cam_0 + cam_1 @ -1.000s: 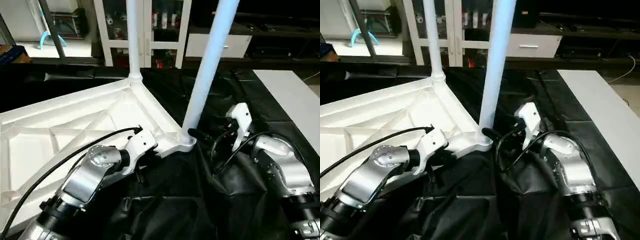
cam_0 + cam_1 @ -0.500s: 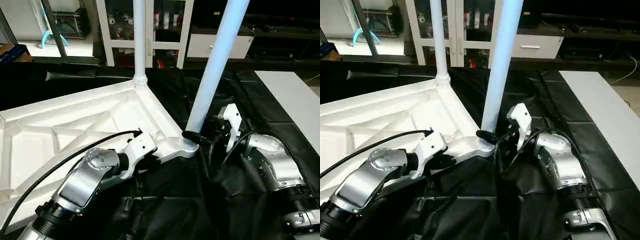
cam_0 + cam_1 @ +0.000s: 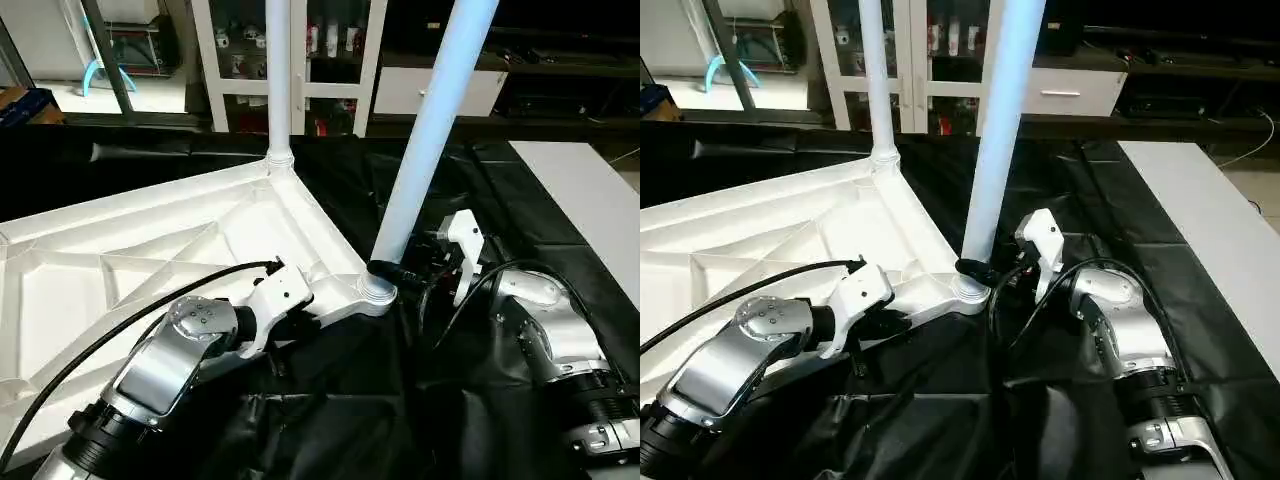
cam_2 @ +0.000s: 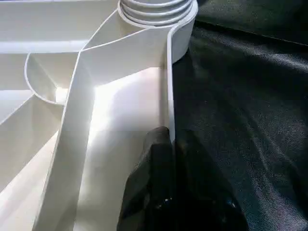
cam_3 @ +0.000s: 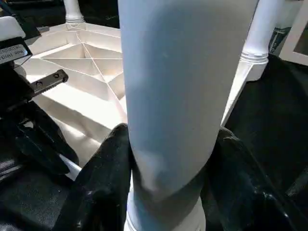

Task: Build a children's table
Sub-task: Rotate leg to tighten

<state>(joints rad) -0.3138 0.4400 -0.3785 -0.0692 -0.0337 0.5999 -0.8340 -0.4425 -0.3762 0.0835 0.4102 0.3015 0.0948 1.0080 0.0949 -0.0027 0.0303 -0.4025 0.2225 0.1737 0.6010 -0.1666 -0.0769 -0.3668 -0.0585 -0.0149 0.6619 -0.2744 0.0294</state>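
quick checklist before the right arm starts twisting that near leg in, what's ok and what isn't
1. Right gripper around the near leg, a finger on each side near its base: ok.
2. Grip firm enough to turn it: cannot tell.
3. Left gripper shut on the table top's edge wall, bracing it: ok.
4. Near leg seated in its corner socket: in the socket, leaning slightly; how deep, cannot tell.
5. Far leg upright in the far corner socket: ok.
6. Black cloth nearly flat right beside the near socket: ok.
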